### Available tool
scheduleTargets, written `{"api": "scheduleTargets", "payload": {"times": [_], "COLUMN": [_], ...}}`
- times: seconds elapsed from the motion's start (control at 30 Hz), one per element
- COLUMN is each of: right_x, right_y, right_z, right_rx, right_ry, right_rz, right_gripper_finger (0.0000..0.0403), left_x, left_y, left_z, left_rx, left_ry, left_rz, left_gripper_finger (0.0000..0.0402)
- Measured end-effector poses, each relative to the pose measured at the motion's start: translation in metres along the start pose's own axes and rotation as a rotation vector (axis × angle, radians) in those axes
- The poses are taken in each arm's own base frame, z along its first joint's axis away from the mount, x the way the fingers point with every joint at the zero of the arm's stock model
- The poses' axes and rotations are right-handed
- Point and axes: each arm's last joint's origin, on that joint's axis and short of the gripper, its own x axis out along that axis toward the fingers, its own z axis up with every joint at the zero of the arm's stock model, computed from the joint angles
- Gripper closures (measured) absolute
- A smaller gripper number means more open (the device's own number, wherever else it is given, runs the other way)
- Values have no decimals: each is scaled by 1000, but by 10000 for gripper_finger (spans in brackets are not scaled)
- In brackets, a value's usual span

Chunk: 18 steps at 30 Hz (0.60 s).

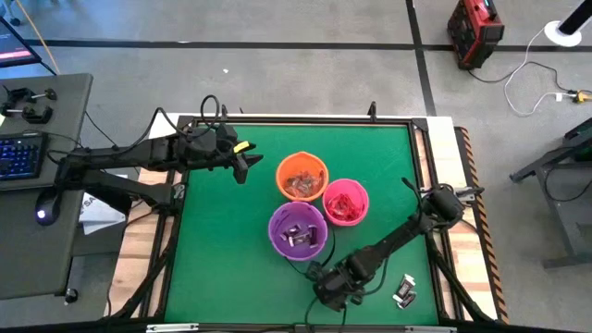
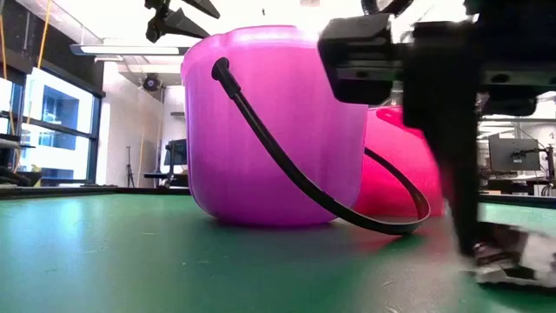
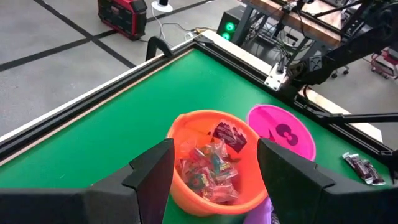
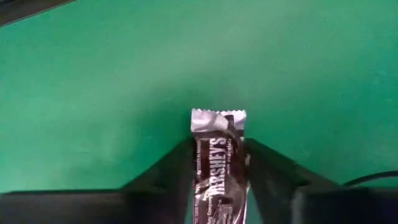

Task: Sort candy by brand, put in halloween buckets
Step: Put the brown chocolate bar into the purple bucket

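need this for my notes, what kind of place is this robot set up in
Probably a robotics lab or workshop, not a home. A green-topped work table stands on a bare floor marked with black tape lines, a desk with a keyboard sits beside it, and a red equipment case with trailing cables stands nearby.
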Motion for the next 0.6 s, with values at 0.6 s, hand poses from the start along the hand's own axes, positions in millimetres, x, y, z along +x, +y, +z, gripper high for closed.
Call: {"api": "scheduleTargets", "payload": {"times": [0.6], "right_x": [-168], "right_y": [12], "right_z": [-6], "right_rx": [380], "right_ry": [86], "right_rz": [-119], "right_gripper_finger": [400], "left_x": [0], "left_y": [0], "left_z": [0], "left_rx": [36], "left_ry": [-2], "left_rz": [3], "left_gripper_finger": [181]}}
